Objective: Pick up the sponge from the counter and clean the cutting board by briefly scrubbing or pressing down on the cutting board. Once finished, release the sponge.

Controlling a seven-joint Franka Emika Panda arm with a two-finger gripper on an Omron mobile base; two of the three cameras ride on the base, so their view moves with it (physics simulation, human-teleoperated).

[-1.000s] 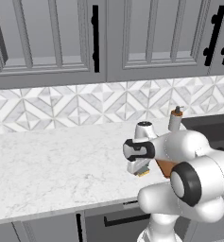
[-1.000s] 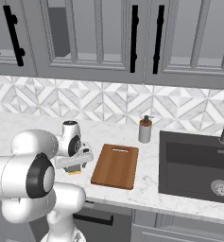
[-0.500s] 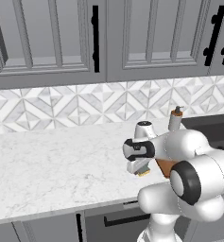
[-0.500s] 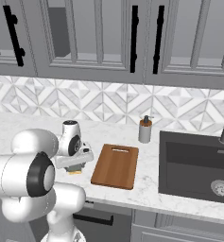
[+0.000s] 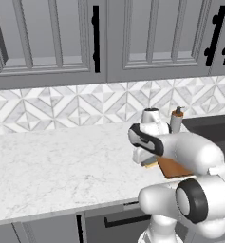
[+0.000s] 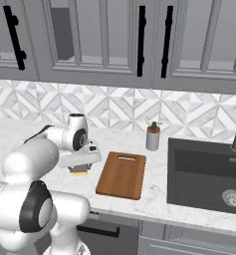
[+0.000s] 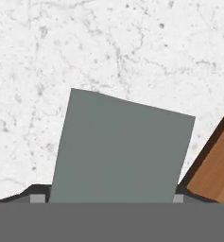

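The gripper (image 6: pixel 80 169) sits low over the sponge (image 7: pixel 120 151), just left of the cutting board (image 6: pixel 122 174); its fingers grip the sponge. This looks like the pick-up step, so next comes a carry rightward onto the board.

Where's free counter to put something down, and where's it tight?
Free: the counter left of the gripper, out to the tiled wall. Tight: the sponge beside the cutting board, then soap bottle and sink.
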